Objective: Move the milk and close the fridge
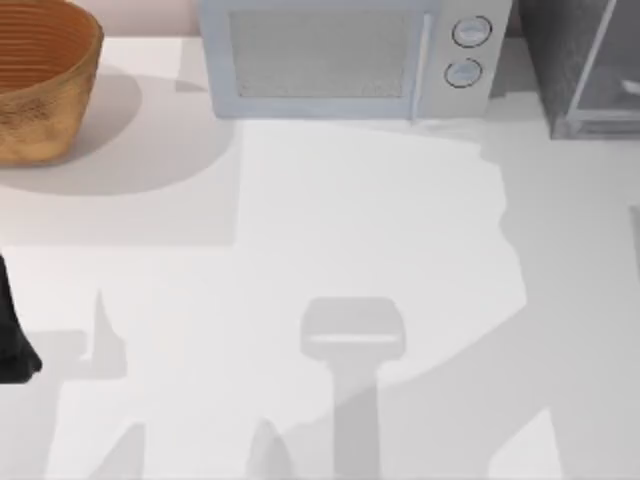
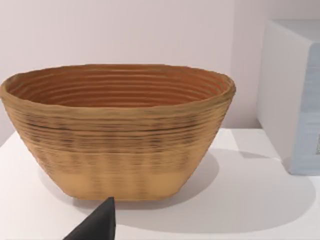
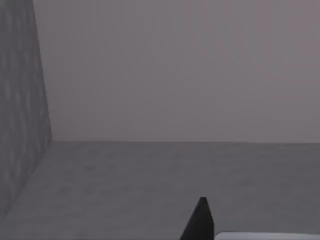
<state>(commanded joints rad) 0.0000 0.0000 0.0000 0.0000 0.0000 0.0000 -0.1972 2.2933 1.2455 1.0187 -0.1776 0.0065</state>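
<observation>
The fridge [image 1: 575,60] is a dark grey speckled cabinet at the table's back right corner, its pale translucent door [image 1: 618,65] cut off by the top view's right edge. The milk is out of view. My left arm [image 1: 10,345] sits at the table's left edge, and a black part of my left gripper [image 2: 100,222] points at the basket. A black part of my right gripper [image 3: 200,222] hangs low over a shaded grey floor, with a speckled fridge wall [image 3: 20,110] close on one side. A white sliver [image 3: 265,236] lies beside it; I cannot tell what it is.
A woven brown basket [image 1: 40,80] stands at the back left and is also seen in the left wrist view [image 2: 117,130]. A light grey microwave [image 1: 340,55] with two round dials stands at the back middle. The white tabletop [image 1: 350,220] carries broad shadows.
</observation>
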